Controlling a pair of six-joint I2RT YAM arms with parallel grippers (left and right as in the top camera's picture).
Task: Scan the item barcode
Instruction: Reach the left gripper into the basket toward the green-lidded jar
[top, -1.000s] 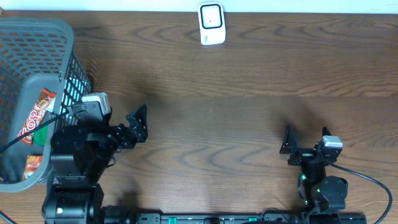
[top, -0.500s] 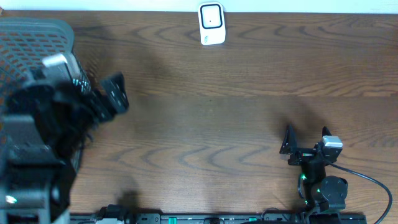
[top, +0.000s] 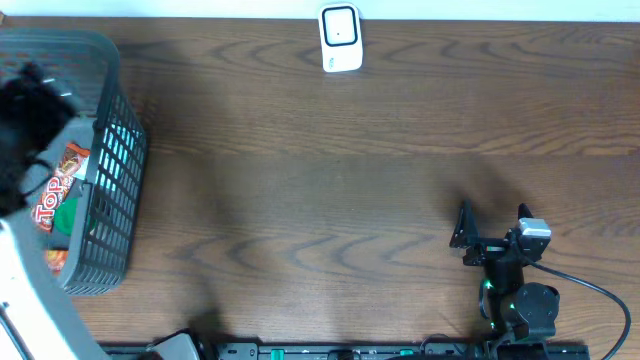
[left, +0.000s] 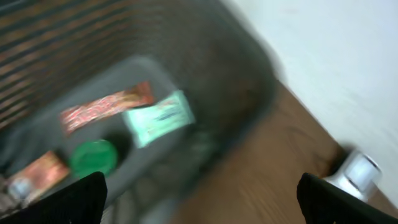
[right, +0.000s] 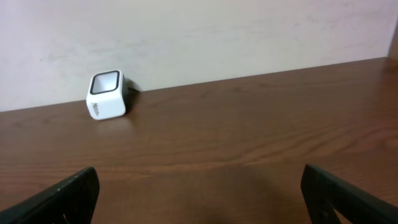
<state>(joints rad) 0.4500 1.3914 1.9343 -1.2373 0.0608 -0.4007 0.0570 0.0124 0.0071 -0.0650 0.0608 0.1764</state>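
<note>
The overhead view looks straight down from well above on the whole tabletop (top: 330, 200), with the basket (top: 115, 190) at the left edge of the frame and the scanner (top: 340, 40) at top centre. The left wrist view, blurred, looks steeply down from near into that same basket, the left hand (left: 202, 199) showing only at the two lower corners. The right wrist view sits low over the tabletop and faces level toward the wall (right: 205, 31), the right hand (right: 199, 199) at its lower corners, and shares with the overhead view the scanner, small and distant at upper left.
</note>
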